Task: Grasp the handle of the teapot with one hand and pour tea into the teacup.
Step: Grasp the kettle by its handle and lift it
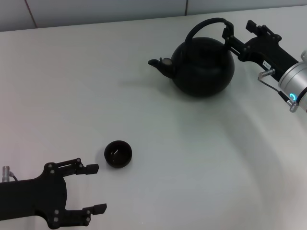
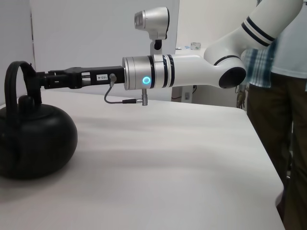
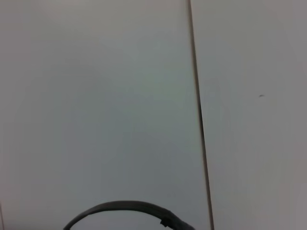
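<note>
The matte black teapot stands on the white table at the far right, its spout pointing left. Its arched handle rises over the top. My right gripper reaches in from the right and is open around the thick right side of the handle. The left wrist view shows the same gripper with the pot resting on the table. The handle's arc shows in the right wrist view. The small black teacup stands near the front left. My left gripper is open just in front of it. No tea is visible.
The white table stretches between the teapot and the teacup. A wall runs along the table's far edge. A person stands beyond the table's right edge in the left wrist view.
</note>
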Controlling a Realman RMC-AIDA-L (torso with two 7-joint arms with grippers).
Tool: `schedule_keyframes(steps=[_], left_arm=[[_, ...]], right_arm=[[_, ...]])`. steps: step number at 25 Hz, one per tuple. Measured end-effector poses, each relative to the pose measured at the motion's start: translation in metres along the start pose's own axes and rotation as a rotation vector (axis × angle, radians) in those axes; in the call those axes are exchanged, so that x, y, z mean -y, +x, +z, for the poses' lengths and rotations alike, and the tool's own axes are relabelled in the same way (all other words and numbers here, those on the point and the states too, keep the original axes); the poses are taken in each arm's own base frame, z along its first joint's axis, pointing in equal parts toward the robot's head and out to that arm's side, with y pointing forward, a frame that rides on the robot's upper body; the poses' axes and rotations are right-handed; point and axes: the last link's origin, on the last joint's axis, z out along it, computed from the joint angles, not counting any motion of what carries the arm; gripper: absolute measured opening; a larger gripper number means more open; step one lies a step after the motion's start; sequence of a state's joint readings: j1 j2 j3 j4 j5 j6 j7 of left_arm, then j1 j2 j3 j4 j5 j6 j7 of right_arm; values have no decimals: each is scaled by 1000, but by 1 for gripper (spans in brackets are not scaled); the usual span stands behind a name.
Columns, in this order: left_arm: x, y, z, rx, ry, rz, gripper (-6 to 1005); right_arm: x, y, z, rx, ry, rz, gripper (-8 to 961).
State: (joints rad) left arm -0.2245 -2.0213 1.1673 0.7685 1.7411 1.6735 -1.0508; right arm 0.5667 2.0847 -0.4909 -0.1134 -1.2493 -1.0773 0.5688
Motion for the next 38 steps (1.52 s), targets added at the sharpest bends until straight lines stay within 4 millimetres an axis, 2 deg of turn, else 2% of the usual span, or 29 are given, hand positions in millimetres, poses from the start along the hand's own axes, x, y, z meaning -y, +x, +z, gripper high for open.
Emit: schedule_keyframes(steps=[11, 16, 19, 23, 32, 38], left_arm=[[-2, -2, -1, 0, 4, -4, 802], [-3, -2, -1, 0, 4, -8, 802], [-3, -2, -1, 0, 4, -7, 802], [-2, -3, -1, 3, 9, -7, 802], [-2, -4, 1, 17, 4, -7, 802], [0, -3, 3, 6, 16, -3, 802]], right_arm=[[-2, 0, 0, -2, -7, -4, 736], [-2, 0, -1, 1, -12, -7, 618], [-1, 1, -1, -1, -10, -8, 390], [0, 0, -2, 4, -6, -6, 154], [1, 0, -2, 0, -5, -17, 132], [-17, -1, 2, -4, -120, -130, 123]])
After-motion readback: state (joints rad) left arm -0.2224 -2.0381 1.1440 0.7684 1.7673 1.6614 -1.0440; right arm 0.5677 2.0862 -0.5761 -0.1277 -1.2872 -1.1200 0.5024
